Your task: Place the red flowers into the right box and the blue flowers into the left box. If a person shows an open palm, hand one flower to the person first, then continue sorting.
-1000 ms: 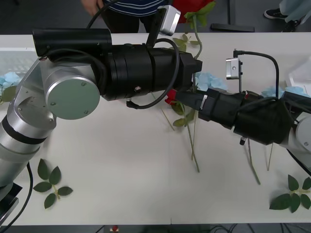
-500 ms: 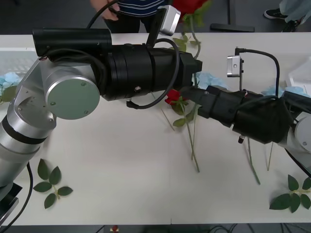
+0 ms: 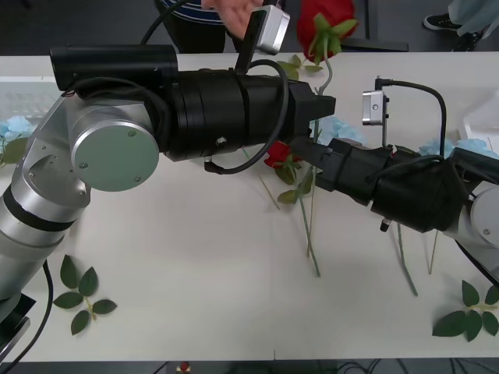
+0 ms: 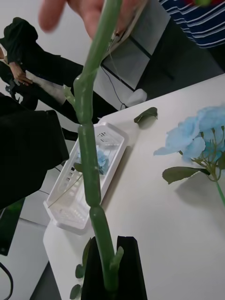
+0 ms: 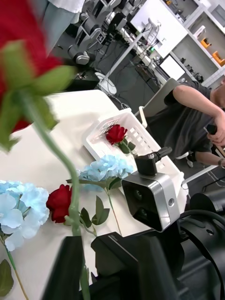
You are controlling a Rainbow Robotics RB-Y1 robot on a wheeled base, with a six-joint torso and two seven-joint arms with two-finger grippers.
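Raised rose (image 3: 323,22) has swung right and more of its bloom is in view now. A hand (image 3: 234,8) has come in at the far table edge, and the right gripper (image 3: 302,148) is still under the left gripper (image 3: 320,105).

Front view: the left arm lies across the table with its gripper beside the raised stem. Whether it grips the stem cannot be told, because the arm hides the contact. The rose is held high toward the far edge, probably to offer it to the person. A second rose (image 3: 274,154) lies on the table just beside the right gripper. The left box (image 3: 23,93) and right box (image 3: 479,121) are cut off at the edges. The hand is cropped, so an open palm cannot be confirmed.

Right wrist view: the black fingers are together and clamped on the green stem, which runs up to blurred fingertips at the frame edge. It is unclear whether these touch the stem. A blue hydrangea (image 4: 192,133) lies on the table, and another (image 4: 101,159) lies in the left box.

Left wrist view: the bloom is close and blurred, and the stem runs down past the gripper. One rose (image 5: 116,133) already lies in the right box. The right arm's camera (image 5: 150,199) blocks the lower part of the view.
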